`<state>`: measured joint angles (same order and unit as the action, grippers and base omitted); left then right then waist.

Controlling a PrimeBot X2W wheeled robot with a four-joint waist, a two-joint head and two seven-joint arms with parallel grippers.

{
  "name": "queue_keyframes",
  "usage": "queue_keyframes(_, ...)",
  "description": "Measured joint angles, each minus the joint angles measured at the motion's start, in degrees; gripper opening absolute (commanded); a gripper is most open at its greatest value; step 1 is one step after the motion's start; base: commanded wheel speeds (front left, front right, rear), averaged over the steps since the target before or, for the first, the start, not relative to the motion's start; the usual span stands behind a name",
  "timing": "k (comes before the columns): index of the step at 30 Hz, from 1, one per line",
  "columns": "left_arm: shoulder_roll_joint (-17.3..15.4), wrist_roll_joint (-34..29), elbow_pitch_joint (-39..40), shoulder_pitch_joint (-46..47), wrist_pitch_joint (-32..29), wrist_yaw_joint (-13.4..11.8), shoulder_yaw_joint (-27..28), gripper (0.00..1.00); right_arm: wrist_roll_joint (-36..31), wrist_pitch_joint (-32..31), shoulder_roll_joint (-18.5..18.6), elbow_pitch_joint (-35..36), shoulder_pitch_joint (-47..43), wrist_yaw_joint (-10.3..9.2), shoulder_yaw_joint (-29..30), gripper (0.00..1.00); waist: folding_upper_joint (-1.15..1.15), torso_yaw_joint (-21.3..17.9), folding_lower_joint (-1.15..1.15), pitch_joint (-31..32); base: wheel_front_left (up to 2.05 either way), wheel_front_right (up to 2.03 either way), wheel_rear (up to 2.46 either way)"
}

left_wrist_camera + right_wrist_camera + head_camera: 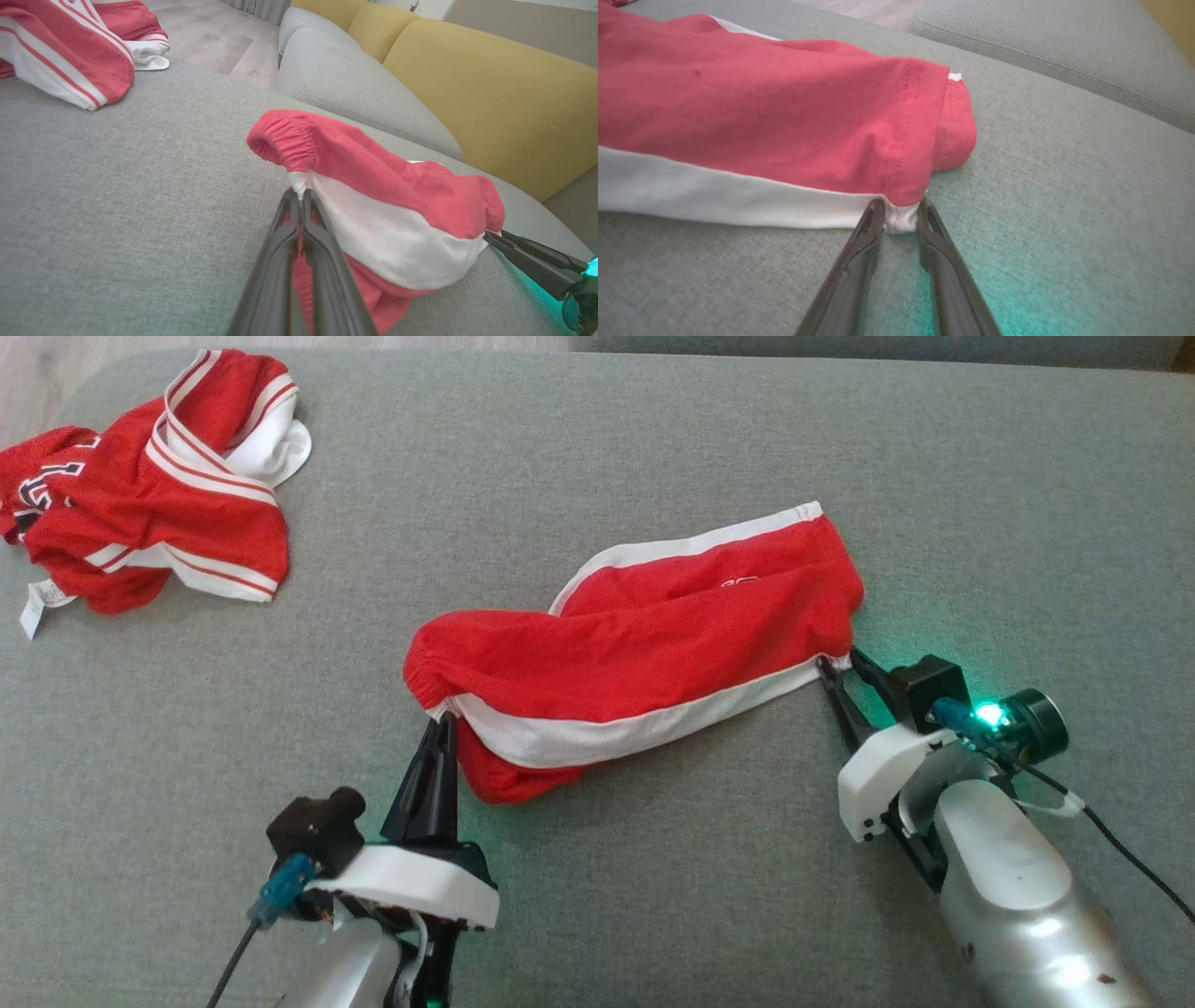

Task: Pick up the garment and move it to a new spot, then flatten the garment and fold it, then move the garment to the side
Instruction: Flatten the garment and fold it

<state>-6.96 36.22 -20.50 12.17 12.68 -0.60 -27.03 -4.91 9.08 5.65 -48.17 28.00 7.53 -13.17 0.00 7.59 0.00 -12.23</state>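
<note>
Two grippers at opposite ends of red garment (644, 644). Stretched across centre of head view on grey cushion (653, 439), sagging a little, white band along lower edge, another white band along upper right edge.

At lower left of centre, left gripper (441, 723) pressed together on gathered elastic corner, right at junction of white band and red; cloth bunched above tips in left wrist view.

At right of centre, right gripper (838, 661) with fingers narrowly apart, one each side of white hem corner, cloth sitting between tips in right wrist view; cannot tell whether squeezing. Green glow on cushion beside that wrist.

Second red-and-white jersey (159, 495) crumpled at upper left, well apart from garment, running off left edge of frame.

Open grey fabric along top, right and bottom of head view; wide bare strip between jersey and garment. Rounded far edge of cushion at top, wooden floor (37, 373) past upper-left corner. Yellow sofa back (490, 93) at upper right of left wrist view, behind another grey seat (355, 84).
</note>
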Motion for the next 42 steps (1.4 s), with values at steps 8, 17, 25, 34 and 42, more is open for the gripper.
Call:
queue_keyframes(8,-0.6,-0.4,2.4,0.4,0.0,-0.5,-0.3,0.00,4.5,2.3,-0.1,-2.2,2.0,0.00,-2.5,0.00,0.00,-0.4,0.00,-0.1,0.00,0.00,0.00)
queue_keyframes(17,-4.6,-3.0,11.0,1.2,-0.2,-1.5,0.2,0.00,12.3,3.6,1.0,8.3,1.9,0.00,-4.7,0.00,0.00,-1.4,0.00,2.8,0.00,0.00,0.00)
queue_keyframes(25,-10.9,-4.5,25.7,4.7,-6.3,-2.4,1.9,0.00,14.3,-0.4,5.1,32.0,-1.7,0.00,-1.3,0.00,0.00,-3.2,-0.01,7.7,0.00,0.00,0.00)
queue_keyframes(34,-15.7,-5.6,39.9,10.2,-13.7,-3.4,4.2,0.00,13.2,-9.9,5.9,57.1,-9.3,0.00,5.3,0.00,0.00,-5.4,-0.02,12.5,0.00,0.00,0.00)
queue_keyframes(42,-17.8,-5.6,45.7,18.0,-20.9,-3.5,4.8,0.00,12.1,-17.2,5.4,71.7,-11.8,0.00,10.2,0.00,0.00,-7.6,-0.02,12.4,0.00,0.00,0.00)
